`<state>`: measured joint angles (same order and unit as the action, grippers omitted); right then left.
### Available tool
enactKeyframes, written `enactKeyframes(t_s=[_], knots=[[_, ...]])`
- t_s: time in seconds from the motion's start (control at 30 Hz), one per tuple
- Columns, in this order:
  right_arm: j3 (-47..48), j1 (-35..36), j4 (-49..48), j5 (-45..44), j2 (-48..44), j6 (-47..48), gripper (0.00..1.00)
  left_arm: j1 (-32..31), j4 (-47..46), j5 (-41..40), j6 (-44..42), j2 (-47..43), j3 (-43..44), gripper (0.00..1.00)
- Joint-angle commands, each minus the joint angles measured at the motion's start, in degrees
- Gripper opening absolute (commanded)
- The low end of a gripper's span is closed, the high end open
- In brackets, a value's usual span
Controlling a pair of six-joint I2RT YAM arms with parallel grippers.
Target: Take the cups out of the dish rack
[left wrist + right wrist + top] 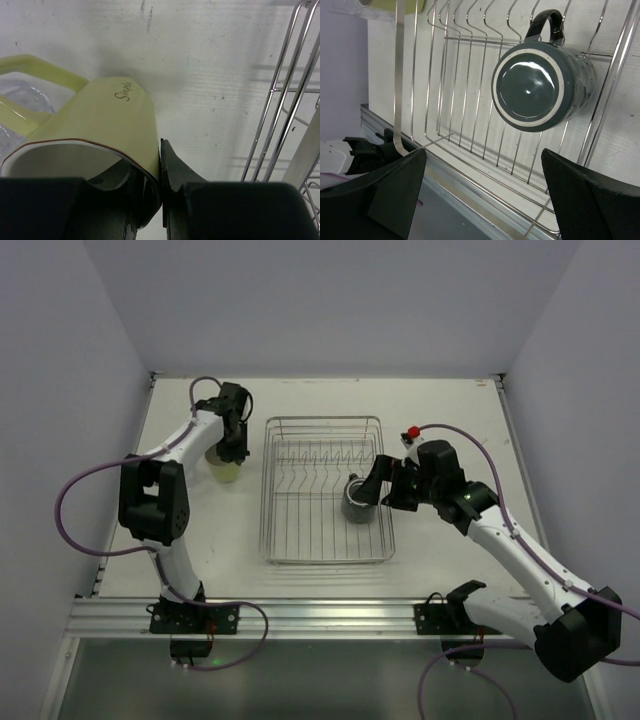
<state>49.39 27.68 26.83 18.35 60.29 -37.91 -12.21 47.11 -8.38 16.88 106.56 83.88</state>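
Note:
The silver wire dish rack (325, 540) stands mid-table. A dark grey mug (356, 503) lies in its right part, and the right wrist view shows the mug's (540, 85) base and handle. My right gripper (374, 488) hovers beside the mug at the rack's right wall, and its (482, 172) jaws are wide open and empty. Left of the rack, my left gripper (235, 448) is shut on the rim of the pale yellow cup (225, 473). One finger is inside the cup (110, 120) and one outside. A clear tumbler (17, 100) lies just left of it.
The rack's wire wall (287, 100) stands close on the right of the left gripper. White walls enclose the table on three sides. An aluminium rail (320, 615) runs along the near edge, between the arm bases.

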Motion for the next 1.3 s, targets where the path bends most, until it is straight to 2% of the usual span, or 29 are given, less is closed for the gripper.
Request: enactKeyframes(t_s=[0.0,0.43,0.47,0.63,0.8,1.1,1.27], knots=[[1.9,-0.2,2.5,-2.8,-1.4,1.6,0.99,0.8,-2.8,-2.8,-1.6,0.5,3.6,0.00],[1.9,-0.2,2.4,-3.0,-0.9,1.3,0.99,1.4,-1.0,-4.3,-1.6,1.5,4.3,0.00],[2.0,-0.3,2.3,-2.9,-0.7,1.4,0.99,1.4,-0.8,-5.1,-1.5,0.8,4.3,0.07],[2.3,-0.2,2.3,-3.4,0.0,1.3,0.99,1.5,-0.1,-6.1,-0.5,-0.7,3.9,0.12],[3.4,-0.2,4.3,-6.2,0.1,2.0,0.99,1.5,-0.3,-5.9,-0.3,-2.7,3.8,0.27],[3.0,-0.2,4.8,-6.9,-0.4,2.3,0.99,1.7,-0.9,-4.8,0.3,-2.3,2.7,0.36],[3.5,-0.2,5.3,-8.6,0.7,2.6,0.99,1.7,0.2,-5.6,0.9,-6.9,3.6,0.42]])
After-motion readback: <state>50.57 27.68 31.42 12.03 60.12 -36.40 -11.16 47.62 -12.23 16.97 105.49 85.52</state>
